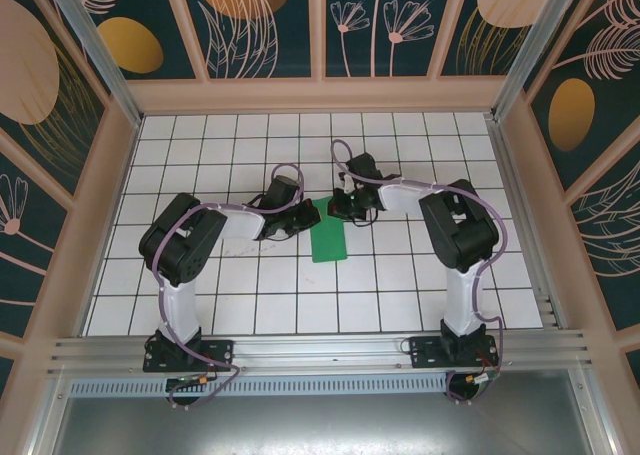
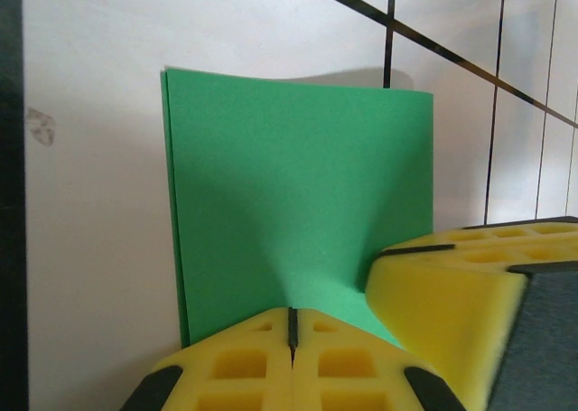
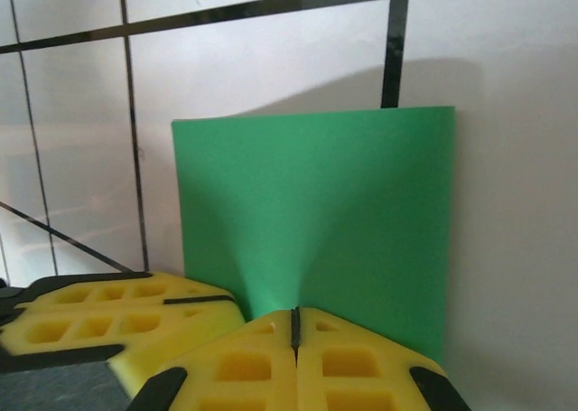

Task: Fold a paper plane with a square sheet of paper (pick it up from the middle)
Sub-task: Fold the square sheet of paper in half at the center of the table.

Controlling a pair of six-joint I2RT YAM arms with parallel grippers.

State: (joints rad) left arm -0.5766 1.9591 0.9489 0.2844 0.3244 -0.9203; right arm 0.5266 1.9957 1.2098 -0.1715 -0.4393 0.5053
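The thin, matte, bright green paper sheet (image 1: 328,243) lies near the middle of the white tiled bench (image 1: 250,295) as a plain rectangle. It is doubled over, and the left wrist view shows two layers along one edge. Its surface is smooth and unmarked, puckering into a soft ridge toward each grip. The left end effector (image 2: 292,325) and right end effector (image 3: 295,325) are both pinched tight on the sheet's middle part, just beside each other. Their pads (image 2: 244,366) are yellow foam-like blocks with square pockets.
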